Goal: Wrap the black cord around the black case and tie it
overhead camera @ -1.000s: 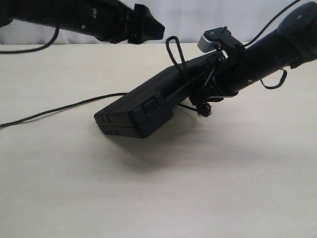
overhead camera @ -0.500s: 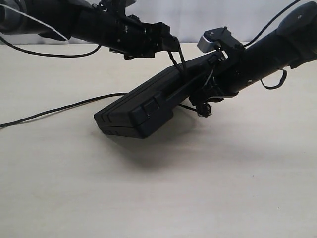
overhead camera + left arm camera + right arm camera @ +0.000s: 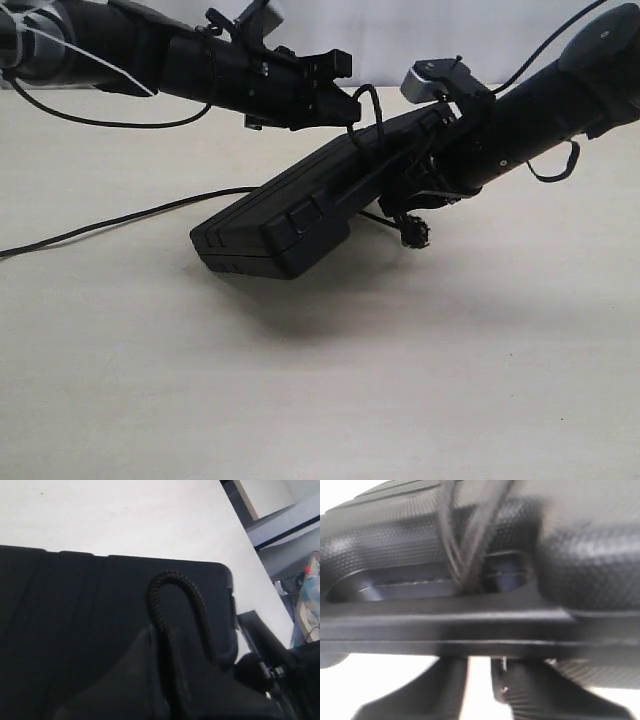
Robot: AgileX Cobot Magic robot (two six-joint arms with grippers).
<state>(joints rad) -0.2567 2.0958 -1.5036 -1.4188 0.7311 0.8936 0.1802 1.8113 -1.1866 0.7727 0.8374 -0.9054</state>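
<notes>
Black case (image 3: 280, 215) sits tilted: near end on the counter (image 3: 320, 400), far end raised at my right end effector (image 3: 428, 165). That one is slightly spread. Black cord (image 3: 120, 222) trails left across the counter, and its loop above the case's raised edge is pinched in my left end effector (image 3: 348, 100).

Left arm (image 3: 150, 50) level, left gripper (image 3: 349, 96) pinched on black cord (image 3: 172, 580), right arm (image 3: 560, 90) sloping down, right gripper (image 3: 480, 670) slightly parted.
</notes>
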